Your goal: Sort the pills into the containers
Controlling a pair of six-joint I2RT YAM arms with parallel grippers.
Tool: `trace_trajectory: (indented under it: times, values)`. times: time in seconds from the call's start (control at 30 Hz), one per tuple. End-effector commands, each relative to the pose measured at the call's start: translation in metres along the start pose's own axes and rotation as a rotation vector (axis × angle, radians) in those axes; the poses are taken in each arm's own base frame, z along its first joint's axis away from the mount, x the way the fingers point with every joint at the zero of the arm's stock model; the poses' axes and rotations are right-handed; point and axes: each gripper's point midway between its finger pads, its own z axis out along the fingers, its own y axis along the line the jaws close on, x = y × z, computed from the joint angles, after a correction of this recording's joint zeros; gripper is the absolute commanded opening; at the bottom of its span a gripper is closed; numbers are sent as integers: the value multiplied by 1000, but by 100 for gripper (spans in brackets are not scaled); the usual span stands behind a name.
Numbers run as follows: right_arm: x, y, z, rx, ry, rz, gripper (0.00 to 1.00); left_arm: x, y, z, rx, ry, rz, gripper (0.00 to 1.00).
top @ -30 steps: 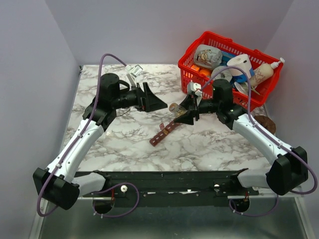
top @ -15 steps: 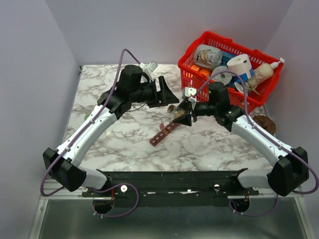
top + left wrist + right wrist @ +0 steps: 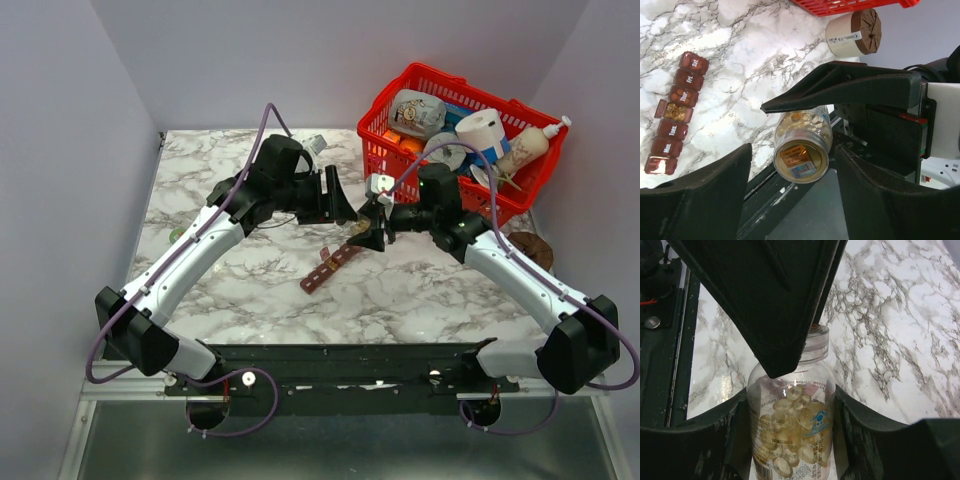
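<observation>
The right hand (image 3: 366, 231) gripped a clear bottle (image 3: 802, 150) of pills (image 3: 791, 407) above the bench (image 3: 250, 285). The left hand (image 3: 792, 159) straddled the bottle mostly open, with gaps showing. The bottle's label print was too small to read. The containers (image 3: 688, 79) lay on the bench, their lids reading Sat, Fri, Tues and Mon, and one compartment held pills.

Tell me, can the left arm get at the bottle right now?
Probably yes: the left gripper stands open around the end of the bottle, with nothing between them; the right gripper holds only its body.
</observation>
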Motion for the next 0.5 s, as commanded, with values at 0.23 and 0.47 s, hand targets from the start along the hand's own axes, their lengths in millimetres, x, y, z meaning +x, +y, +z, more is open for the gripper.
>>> trace_trajectory:
  times: [0.23, 0.47]
  values:
    - [-16, 0, -1, -4, -29, -40, 7, 7, 1, 0, 3, 37, 59, 39]
    - [-24, 21, 3, -123, -86, 24, 7, 28, -4, -3, 163, 142, 277, 30]
